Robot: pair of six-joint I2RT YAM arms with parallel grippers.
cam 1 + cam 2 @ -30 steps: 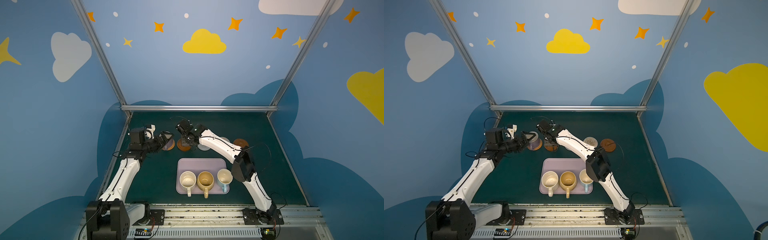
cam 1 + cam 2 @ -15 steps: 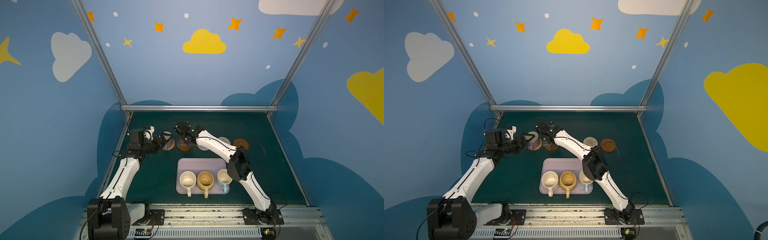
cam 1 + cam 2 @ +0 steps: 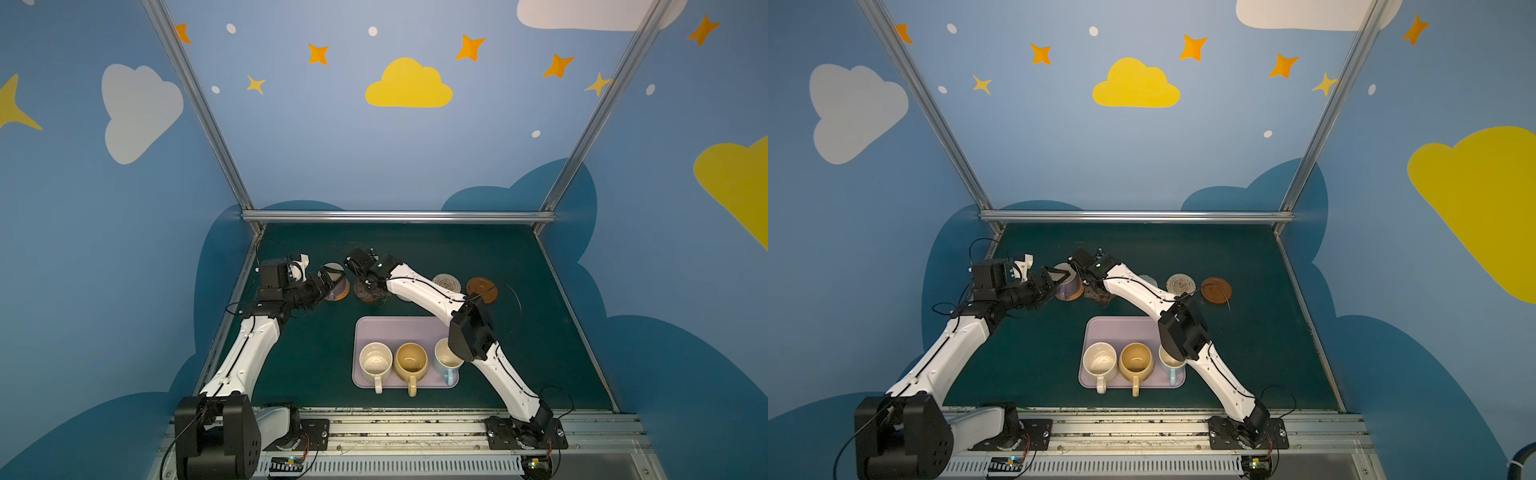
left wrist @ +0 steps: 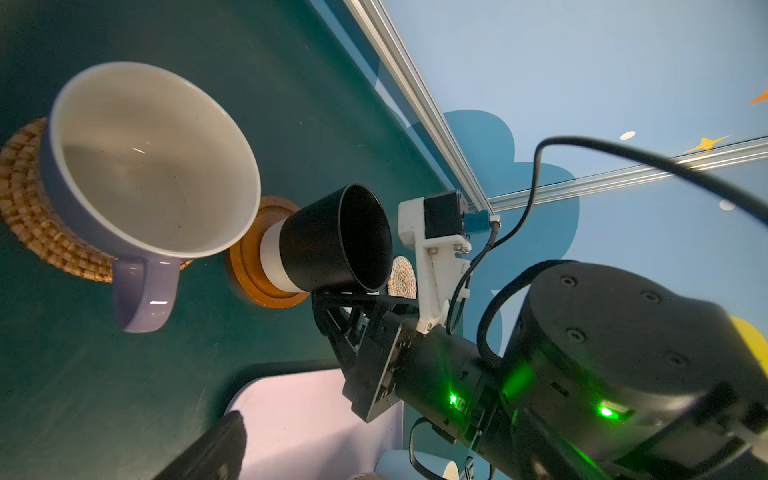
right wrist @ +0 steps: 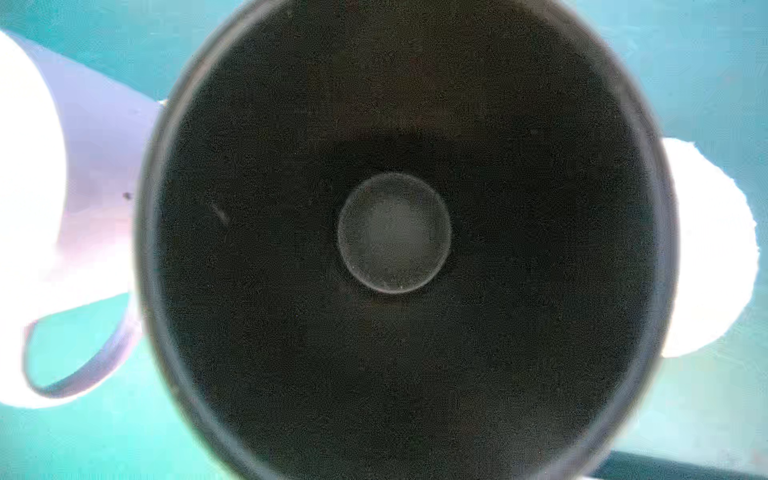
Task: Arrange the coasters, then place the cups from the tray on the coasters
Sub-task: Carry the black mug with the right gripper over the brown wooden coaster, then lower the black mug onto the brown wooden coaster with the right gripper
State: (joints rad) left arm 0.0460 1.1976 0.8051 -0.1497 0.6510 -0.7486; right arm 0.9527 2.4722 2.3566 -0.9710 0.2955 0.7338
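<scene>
Black mug point(image 4: 332, 237) on wooden coaster point(image 4: 249, 286), toward far edge of table point(image 3: 415, 249). Right pincer point(image 4: 349, 299) narrow, clamping mug at handle side. Left pincer point(image 3: 330, 279) wide, empty. Mug probably stiff, smooth, breakable; handle seems safest hold.

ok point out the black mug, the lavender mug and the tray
black mug point(image 4: 311, 245), left wrist view, outer wall
lavender mug point(image 4: 153, 153), left wrist view, cream inside
tray point(image 3: 395, 332), in a top view, bare far floor

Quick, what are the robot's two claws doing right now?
Left gripper: open, holding nothing.
Right gripper: shut on the black mug.
</scene>
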